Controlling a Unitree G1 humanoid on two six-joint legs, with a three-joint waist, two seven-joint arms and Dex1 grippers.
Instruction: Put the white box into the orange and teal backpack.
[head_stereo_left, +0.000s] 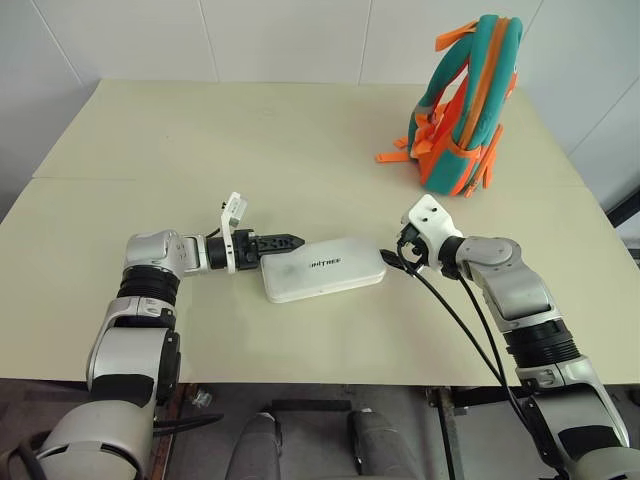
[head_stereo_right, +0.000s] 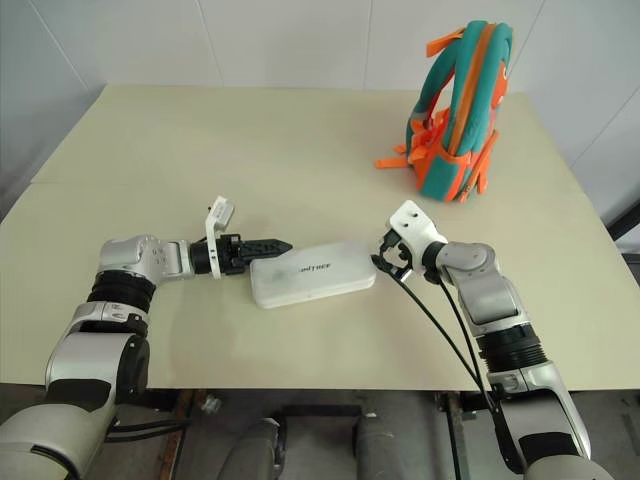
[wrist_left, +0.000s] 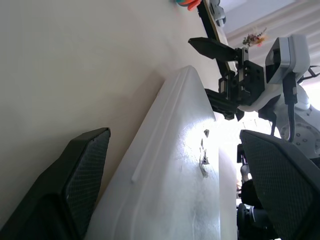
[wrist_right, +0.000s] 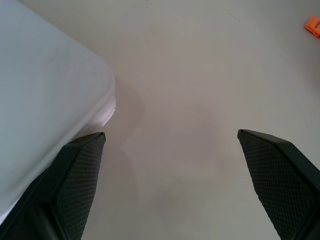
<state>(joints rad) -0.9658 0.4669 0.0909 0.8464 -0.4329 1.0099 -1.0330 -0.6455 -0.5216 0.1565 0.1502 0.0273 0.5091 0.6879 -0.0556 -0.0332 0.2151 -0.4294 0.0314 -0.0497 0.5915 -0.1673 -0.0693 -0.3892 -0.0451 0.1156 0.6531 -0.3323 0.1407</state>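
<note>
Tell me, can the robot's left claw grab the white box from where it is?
Probably yes. The left claw is open at one end of the white box, a finger on each side, and nothing stands in between.

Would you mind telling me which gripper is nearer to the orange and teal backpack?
Right. The right gripper sits at the white box's end closer to the backpack; the left gripper is at the box's opposite end, farther away.
</note>
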